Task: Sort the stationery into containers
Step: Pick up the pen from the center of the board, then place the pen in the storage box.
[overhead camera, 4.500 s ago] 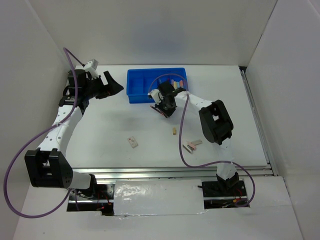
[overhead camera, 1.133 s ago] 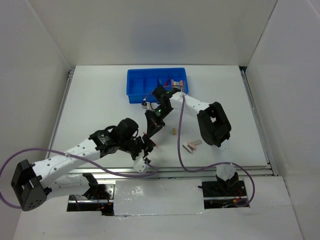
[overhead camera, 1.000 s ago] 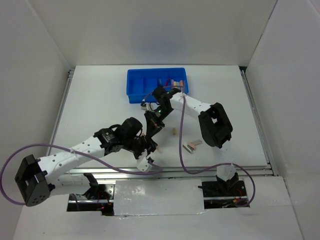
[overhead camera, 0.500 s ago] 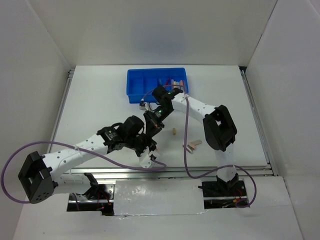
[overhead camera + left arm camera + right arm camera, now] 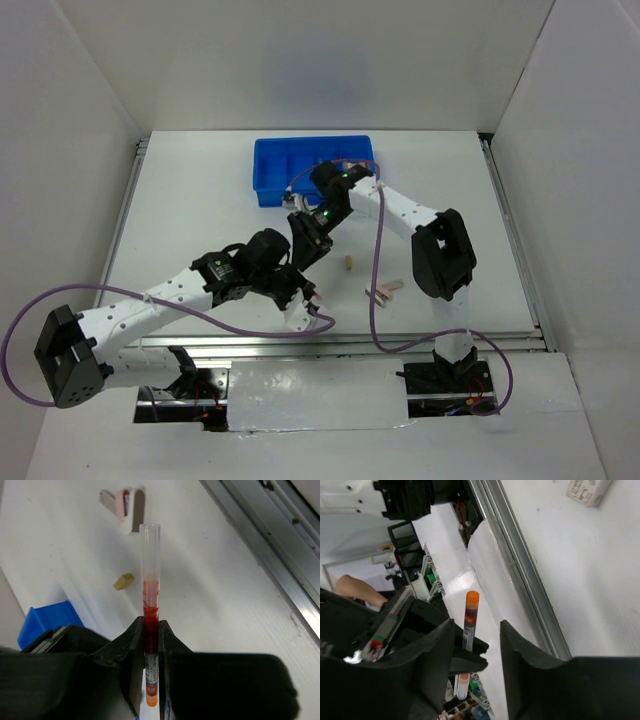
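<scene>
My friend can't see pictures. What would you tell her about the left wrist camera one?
The left hand is pinched shut on a thin clear test tube with red liquid, pointing away over the white table. Beside it lies a small tan piece, and near its tip some pink and white eraser blocks; a corner of the blue tray shows at the left.

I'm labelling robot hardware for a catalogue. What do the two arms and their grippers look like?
Both arms have white link segments, left arm and right arm, joined by blocky black joint housings. A purple cable loops loosely alongside each. Small green lights glow near the wrists. The left gripper and right gripper have matte black fingers.
</scene>
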Robot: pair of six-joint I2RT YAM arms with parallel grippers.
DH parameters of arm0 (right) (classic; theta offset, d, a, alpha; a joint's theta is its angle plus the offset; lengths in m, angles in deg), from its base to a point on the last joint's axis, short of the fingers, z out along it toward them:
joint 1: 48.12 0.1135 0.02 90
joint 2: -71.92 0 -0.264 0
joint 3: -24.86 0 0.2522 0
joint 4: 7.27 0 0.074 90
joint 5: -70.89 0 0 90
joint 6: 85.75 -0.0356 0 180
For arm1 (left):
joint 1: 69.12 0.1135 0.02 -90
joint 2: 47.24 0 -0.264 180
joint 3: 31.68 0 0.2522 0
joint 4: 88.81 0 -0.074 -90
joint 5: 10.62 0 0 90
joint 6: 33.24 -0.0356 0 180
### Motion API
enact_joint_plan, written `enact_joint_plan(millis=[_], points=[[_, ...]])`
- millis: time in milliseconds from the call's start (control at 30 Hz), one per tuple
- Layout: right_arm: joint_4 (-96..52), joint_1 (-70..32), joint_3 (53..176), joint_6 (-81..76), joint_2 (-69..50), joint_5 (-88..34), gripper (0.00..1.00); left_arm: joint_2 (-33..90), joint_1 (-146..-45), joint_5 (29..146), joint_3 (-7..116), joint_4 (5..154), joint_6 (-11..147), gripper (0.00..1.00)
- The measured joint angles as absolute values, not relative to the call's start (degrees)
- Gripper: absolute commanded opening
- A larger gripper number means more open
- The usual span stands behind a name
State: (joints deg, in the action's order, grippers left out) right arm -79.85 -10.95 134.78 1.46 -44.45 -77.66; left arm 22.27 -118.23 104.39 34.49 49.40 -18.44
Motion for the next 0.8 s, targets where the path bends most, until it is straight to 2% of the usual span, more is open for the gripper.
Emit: enact_joint_plan(millis=[133, 233, 300, 433, 567, 633, 800], points=[[-84.97, -17.86, 145.62, 4.87, -44.47, -76.56, 0.50, 20.52, -120.65, 103.87, 36.65, 50.49, -11.53, 0.00], [-83.96, -28.74, 155.96, 4.96, -43.29, -74.31, 0.50, 21.01, -120.59, 103.38, 40.74, 51.98, 2.04, 0.00], [-81.62, -37.20, 156.72, 3.98, -39.82, -71.19, 0.50, 23.65, -117.94, 103.47, 46.18, 52.72, 12.64, 0.00], [-75.02, -51.69, 147.82, 2.03, -28.08, -63.67, 0.50, 39.67, -106.27, 100.96, 66.59, 53.09, 39.50, 0.00], [-72.09, -52.94, 139.06, 1.13, -19.21, -61.00, 0.49, 64.81, -96.46, 97.02, 100.87, 48.35, 60.13, 0.00], [-71.07, -52.35, 135.39, 0.76, -16.98, -60.80, 0.49, 74.53, -93.11, 95.17, 112.27, 50.56, 67.76, 0.00], [-69.84, -52.52, 128.77, -0.64, -16.06, -60.08, 0.49, 79.60, -90.07, 90.38, 108.93, 57.51, 78.63, 0.00]])
